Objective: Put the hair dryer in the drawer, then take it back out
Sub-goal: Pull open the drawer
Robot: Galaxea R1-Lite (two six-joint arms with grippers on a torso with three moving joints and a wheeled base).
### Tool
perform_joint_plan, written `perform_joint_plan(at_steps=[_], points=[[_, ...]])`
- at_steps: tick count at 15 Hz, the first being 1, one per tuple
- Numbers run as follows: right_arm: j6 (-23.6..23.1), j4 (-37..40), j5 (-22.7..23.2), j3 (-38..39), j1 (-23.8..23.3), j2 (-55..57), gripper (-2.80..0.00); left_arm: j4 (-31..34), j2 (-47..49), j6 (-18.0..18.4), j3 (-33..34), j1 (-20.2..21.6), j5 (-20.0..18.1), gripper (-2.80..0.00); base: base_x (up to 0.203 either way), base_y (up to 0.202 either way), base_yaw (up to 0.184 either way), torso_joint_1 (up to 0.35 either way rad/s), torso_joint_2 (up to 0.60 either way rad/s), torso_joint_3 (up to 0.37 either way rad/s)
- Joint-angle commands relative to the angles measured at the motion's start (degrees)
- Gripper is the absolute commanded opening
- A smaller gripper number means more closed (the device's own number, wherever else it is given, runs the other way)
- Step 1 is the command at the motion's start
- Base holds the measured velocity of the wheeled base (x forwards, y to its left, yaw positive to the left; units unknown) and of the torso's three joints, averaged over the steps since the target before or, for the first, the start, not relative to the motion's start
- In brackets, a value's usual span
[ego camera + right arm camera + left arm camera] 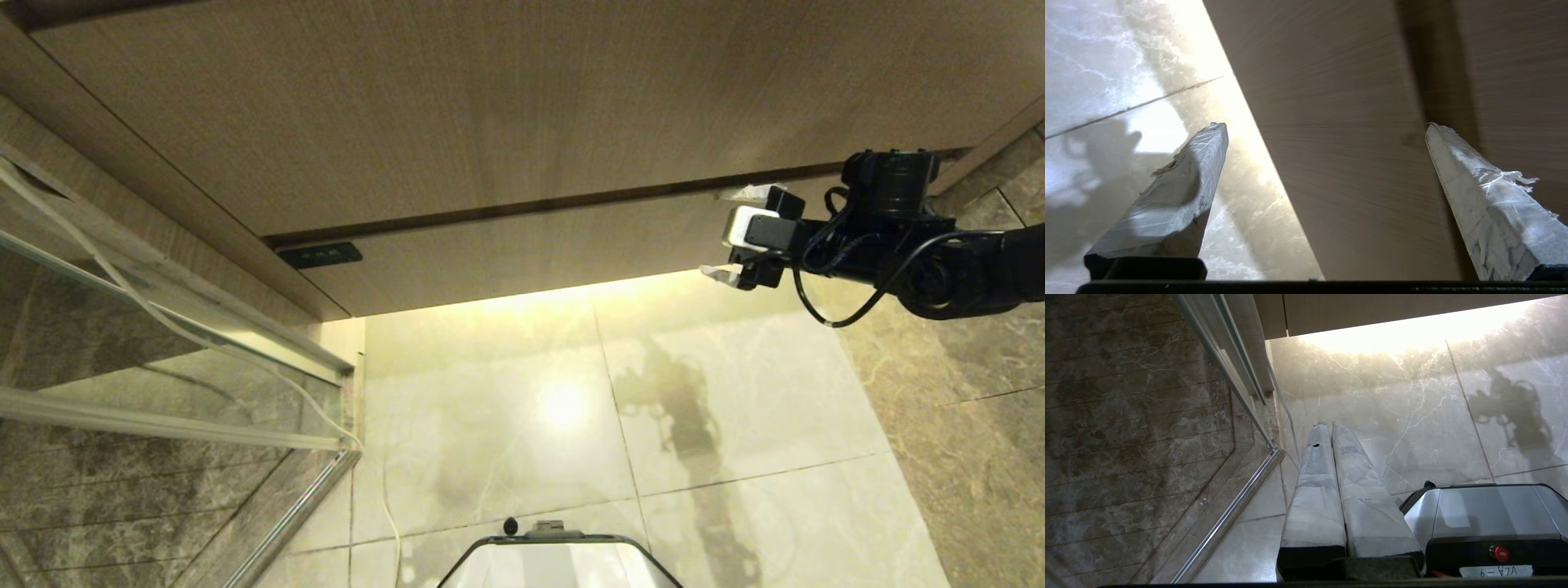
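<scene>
Right hand [731, 233] at my three o'clock, spread wide and empty against the drawer [522, 237] front; only the left wrist view shows my left hand [1326, 425], pressed closed above the floor [1412, 408].

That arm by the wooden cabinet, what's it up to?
The robot's right gripper is open and empty, reaching toward the flat wooden drawer front of a vanity. One finger sits near the dark seam above the front, the other lower down near its bottom edge; I can't tell whether they touch it. The drawer is closed. No hair dryer is in sight. The left gripper hangs shut and idle over the marble floor, beside the robot's base.
</scene>
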State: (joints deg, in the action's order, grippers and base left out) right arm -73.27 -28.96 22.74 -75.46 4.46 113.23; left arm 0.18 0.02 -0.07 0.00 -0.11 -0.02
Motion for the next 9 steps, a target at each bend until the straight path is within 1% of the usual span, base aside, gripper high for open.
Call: perform_joint_plan(at_steps=[1,3,6,9], points=[[-0.47,0.03,0.99,0.14,0.00,-1.64,0.00,-0.01,-0.02,-0.01,0.09,0.02,0.02,-2.80,0.000,0.000,0.000,0.000,0.00,0.000],[-0.58,-0.76,3.21,0.04,0.02,-1.95,0.00,-0.01,-0.02,-0.01,0.09,0.02,0.02,-2.80,0.000,0.000,0.000,0.000,0.00,0.000],[-1.00,-1.09,3.54,-0.94,0.02,-0.51,0.00,-0.01,-0.02,-0.01,0.09,0.02,0.02,-2.80,0.000,0.000,0.000,0.000,0.00,0.000],[-0.96,-1.09,3.46,-3.55,0.00,2.07,0.00,-0.01,-0.02,-0.01,0.02,0.02,0.02,-2.80,0.000,0.000,0.000,0.000,0.00,0.000]])
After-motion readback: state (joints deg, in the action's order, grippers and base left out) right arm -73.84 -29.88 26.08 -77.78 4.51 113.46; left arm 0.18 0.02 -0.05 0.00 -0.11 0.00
